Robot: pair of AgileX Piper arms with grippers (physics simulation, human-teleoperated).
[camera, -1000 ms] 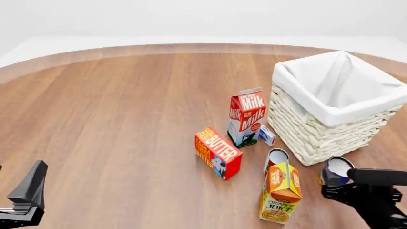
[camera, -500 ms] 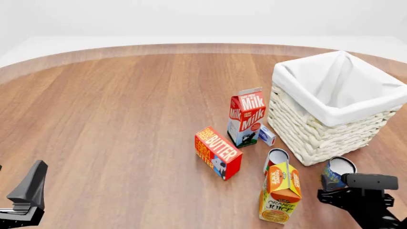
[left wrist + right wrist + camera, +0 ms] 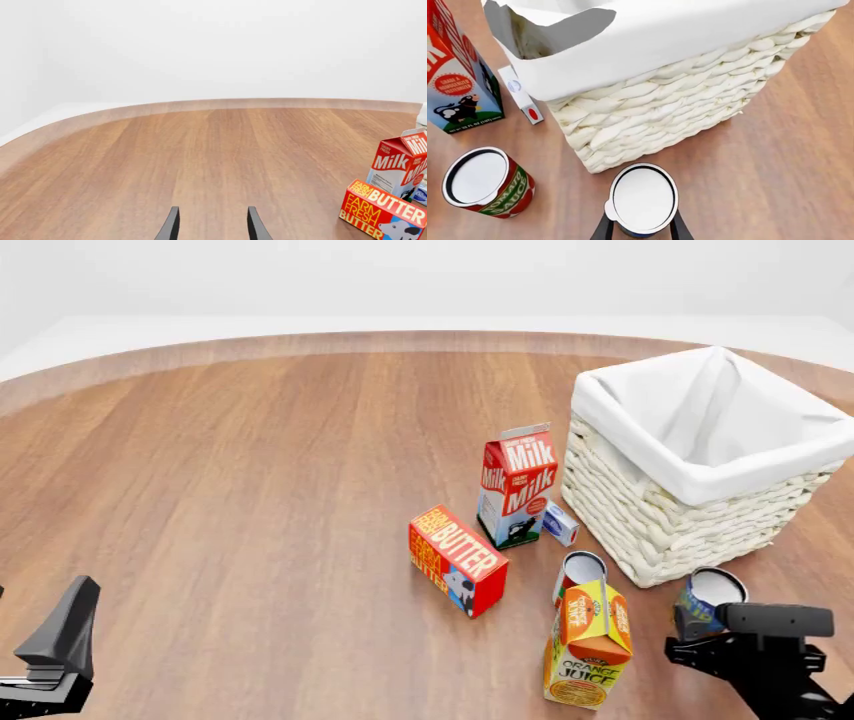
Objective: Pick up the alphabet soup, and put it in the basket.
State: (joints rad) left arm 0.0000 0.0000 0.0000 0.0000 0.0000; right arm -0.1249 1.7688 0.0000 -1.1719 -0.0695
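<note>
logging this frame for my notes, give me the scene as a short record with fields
target: alphabet soup, upright on the table, near the basket
right end effector: fingers either side of the soup can, grip not confirmed
left end effector: open, over bare wood
tomato sauce can: upright, apart from the soup
cartons: milk, butter, orange juice

Simulated tabletop: bare wooden table (image 3: 267, 490), blank white surroundings.
</note>
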